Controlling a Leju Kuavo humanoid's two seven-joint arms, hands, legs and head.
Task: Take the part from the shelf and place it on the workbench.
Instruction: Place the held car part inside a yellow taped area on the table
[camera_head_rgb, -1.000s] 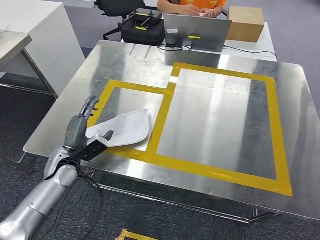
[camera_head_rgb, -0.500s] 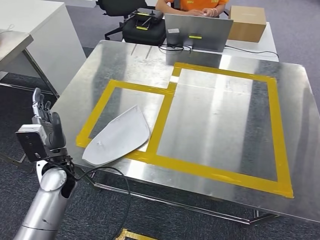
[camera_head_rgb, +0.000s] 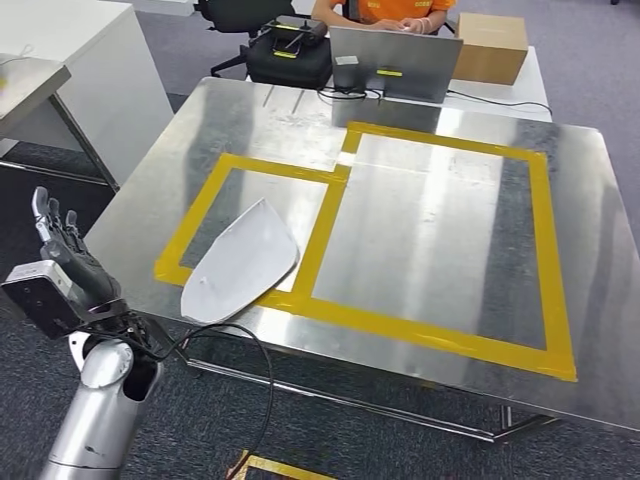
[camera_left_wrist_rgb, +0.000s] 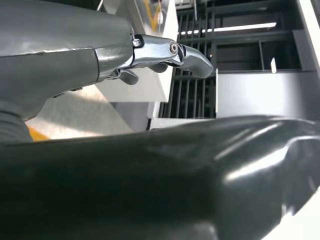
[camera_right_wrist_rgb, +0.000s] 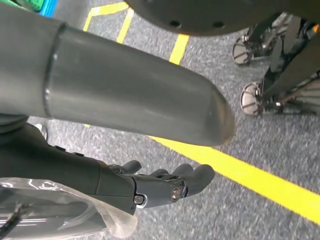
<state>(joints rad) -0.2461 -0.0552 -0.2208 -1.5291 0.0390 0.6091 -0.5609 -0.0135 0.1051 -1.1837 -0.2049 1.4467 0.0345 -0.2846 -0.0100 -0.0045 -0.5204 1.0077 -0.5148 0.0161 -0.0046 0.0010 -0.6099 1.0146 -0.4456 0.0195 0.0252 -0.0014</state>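
Head view: one part (camera_head_rgb: 240, 263) lying flat on the workbench (camera_head_rgb: 453, 260), in the near-left taped frame (camera_head_rgb: 245, 170), its near tip overhanging the tape toward the table's near edge. Looking like a thin, stiff, light shell with a smooth pale skin; probably slippery on the steel. Best taken by a thin edge, likely the near rounded end. Two taped frames counted, small left, large right. Left hand (camera_head_rgb: 64, 265) hovering off the table's near-left edge, well apart from the part, fingers spread upward, holding nothing. One laptop (camera_head_rgb: 392, 62) and one cardboard box (camera_head_rgb: 492, 45) sitting far.

Left wrist view: fingers lying straight, gripping nothing.

Right wrist view: right hand (camera_right_wrist_rgb: 162, 182) hanging over grey carpet (camera_right_wrist_rgb: 264, 150), fingers extended, holding nothing.
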